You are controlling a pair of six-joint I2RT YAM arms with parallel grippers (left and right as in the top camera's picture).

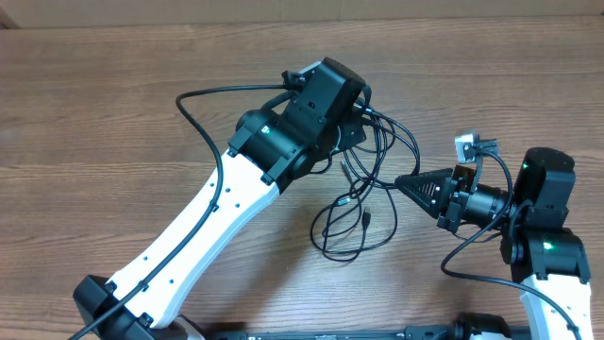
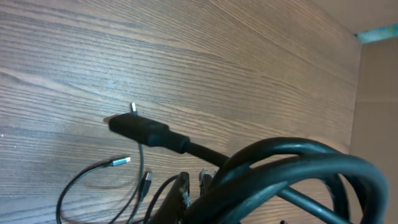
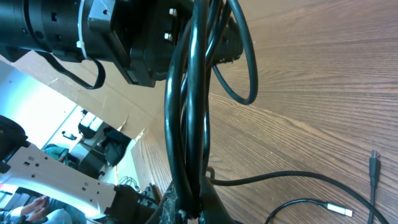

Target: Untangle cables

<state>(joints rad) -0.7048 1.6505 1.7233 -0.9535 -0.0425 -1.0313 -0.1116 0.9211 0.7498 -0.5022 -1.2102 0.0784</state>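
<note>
Light, limp, probably slippery, so best pinched near a plug end, not mid-loop: cables strung between left gripper at 12 o'clock and right gripper at 3 o'clock, both clamped shut on them, slack loops sagging toward 6.

Brown wooden desk lies open along its far and left edges; thin black cables clog the middle between white left arm and right arm.
</note>
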